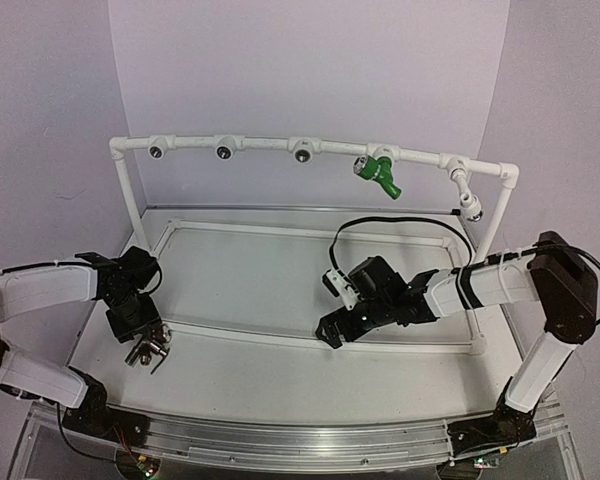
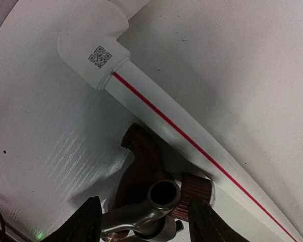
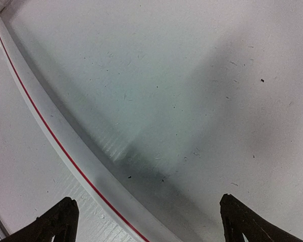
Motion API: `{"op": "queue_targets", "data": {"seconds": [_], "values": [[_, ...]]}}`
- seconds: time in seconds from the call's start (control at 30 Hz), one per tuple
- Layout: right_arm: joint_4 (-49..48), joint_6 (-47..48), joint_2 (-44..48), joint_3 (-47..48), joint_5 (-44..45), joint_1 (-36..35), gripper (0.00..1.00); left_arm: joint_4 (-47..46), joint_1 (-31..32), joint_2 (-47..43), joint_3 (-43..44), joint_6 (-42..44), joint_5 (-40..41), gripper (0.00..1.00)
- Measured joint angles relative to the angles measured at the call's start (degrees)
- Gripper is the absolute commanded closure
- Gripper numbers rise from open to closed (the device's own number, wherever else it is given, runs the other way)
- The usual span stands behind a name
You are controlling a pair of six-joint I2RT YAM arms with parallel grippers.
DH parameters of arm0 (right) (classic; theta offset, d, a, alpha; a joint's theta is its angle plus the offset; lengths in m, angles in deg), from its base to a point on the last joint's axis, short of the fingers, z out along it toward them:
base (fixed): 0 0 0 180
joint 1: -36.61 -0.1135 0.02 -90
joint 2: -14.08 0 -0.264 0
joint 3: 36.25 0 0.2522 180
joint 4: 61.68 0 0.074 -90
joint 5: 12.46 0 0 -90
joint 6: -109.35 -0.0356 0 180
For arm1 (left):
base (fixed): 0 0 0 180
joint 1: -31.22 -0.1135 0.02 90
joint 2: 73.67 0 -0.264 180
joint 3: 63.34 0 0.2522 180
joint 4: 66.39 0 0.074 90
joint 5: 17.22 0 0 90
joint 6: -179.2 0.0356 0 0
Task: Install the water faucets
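Tabletop workspace with two robot arms and a white pipe frame [image 1: 260, 147] standing on the table [image 1: 280, 400]. One green faucet [image 1: 377, 172] is already sitting in the frame's top rail, toward the far edge and right of the middle. Three round sockets [image 1: 223, 151] to its left are standing empty.

A reddish-brown faucet [image 2: 141, 166] is lying on the table near the left near corner. It is touching the near side of the frame's base pipe [image 2: 192, 143], which is carrying a thin red stripe. The left gripper [image 2: 145, 212] is hanging directly over it. Its two dark fingers [image 2: 88, 224] are straddling the faucet at a middling width, one beside the lever end, the other beside the ribbed collar [image 2: 196, 190]. Whether the pads are pressing on it yet cannot be told. The right gripper [image 3: 149, 217] is hovering over the middle of the table, jaws spread wide and holding nothing.

The reddish-brown faucet is looking small, rigid and probably light, so weight is likely no concern; slipping and twisting are. Its silvery mouth [image 2: 164, 193] is smooth and round and would likely skid between flat pads. The brown body just behind the mouth is looking like the better place to pinch. That would leave the ribbed collar end free, if that is the end that meets a socket. The pipe touching the faucet may be crowding one finger.
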Motion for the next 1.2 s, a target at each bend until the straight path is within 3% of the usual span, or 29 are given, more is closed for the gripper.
{"op": "queue_targets", "data": {"seconds": [0.43,0.67,0.93,1.2], "values": [[-0.11,-0.26,0.0,-0.26,0.07,-0.34,0.02,-2.1,0.27,7.94,0.37,1.99,2.88,0.57],[-0.17,-0.27,0.0,-0.26,0.08,-0.38,0.02,-3.51,0.88,8.43,0.38,2.26,2.56,0.82],[-0.22,-0.61,0.0,-0.26,0.78,-0.48,0.02,-3.48,0.98,5.83,0.39,3.88,1.98,0.99],[2.16,8.17,-0.21,-0.42,2.45,-2.69,0.02,-3.35,0.98,-0.39,2.01,7.63,-0.8,1.0]]}}
